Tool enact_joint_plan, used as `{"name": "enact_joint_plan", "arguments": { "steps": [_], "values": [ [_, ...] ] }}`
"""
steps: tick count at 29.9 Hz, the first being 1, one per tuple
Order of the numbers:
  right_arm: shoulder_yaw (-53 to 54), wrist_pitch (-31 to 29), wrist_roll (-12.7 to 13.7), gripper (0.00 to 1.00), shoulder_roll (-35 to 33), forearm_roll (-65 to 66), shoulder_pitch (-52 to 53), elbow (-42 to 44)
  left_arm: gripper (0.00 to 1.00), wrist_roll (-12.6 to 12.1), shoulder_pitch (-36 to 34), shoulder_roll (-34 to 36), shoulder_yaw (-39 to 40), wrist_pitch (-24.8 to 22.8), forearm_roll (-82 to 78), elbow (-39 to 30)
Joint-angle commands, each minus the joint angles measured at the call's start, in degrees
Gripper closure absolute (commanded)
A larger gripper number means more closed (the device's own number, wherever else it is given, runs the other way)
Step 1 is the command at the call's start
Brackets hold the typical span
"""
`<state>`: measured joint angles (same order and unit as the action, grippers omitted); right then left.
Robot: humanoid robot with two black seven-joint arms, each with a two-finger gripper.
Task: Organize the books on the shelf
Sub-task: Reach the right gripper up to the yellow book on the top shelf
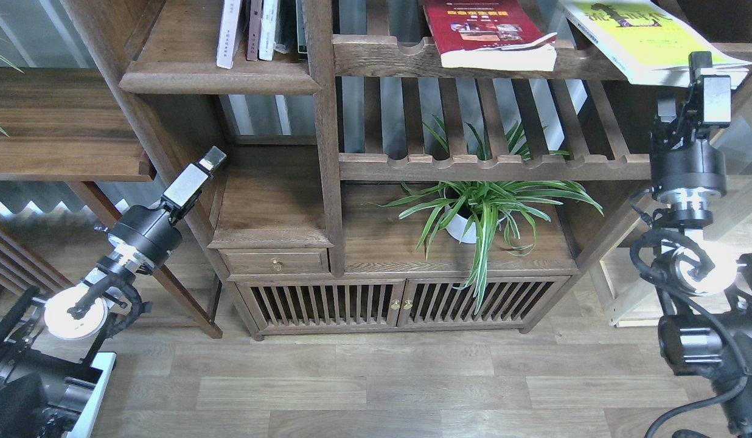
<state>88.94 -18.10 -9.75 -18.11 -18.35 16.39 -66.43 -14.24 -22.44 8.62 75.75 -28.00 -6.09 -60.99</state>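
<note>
A dark red book (485, 30) lies flat on the upper slatted rack. A yellow-green book (650, 39) lies to its right and overhangs the rack's front. A pale lavender-white book (230, 33) stands upright at the left of a row on the solid dark-brown shelf (218, 78). My right gripper (684, 85) is open and empty. It is just under the yellow-green book's front edge, with its taller finger (714, 97) reaching that edge. My left gripper (209, 162) points forward, about level, beside the cabinet's left post, seen side-on and holding nothing.
Narrow dark and white volumes (266, 30) stand beside the lavender book. A potted spider plant (473, 213) sits under the lower slatted rack (491, 165). A low wooden side shelf (59, 121) is at the left. A pale light-wood unit (741, 231) is behind my right arm.
</note>
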Motion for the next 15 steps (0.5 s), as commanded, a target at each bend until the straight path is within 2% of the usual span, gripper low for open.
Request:
{"name": "enact_joint_plan", "arguments": {
  "steps": [1, 15],
  "values": [
    [0.19, 1.40, -0.01, 0.01, -0.79, -0.02, 0.75, 0.15, 0.01, 0.00, -0.14, 0.00, 0.01, 0.00, 0.02, 0.00],
    [-1.04, 4.48, -0.01, 0.01, -0.43, 0.15, 6.63, 3.23, 0.01, 0.00, -0.14, 0.26, 0.01, 0.00, 0.72, 0.00]
  ]
}}
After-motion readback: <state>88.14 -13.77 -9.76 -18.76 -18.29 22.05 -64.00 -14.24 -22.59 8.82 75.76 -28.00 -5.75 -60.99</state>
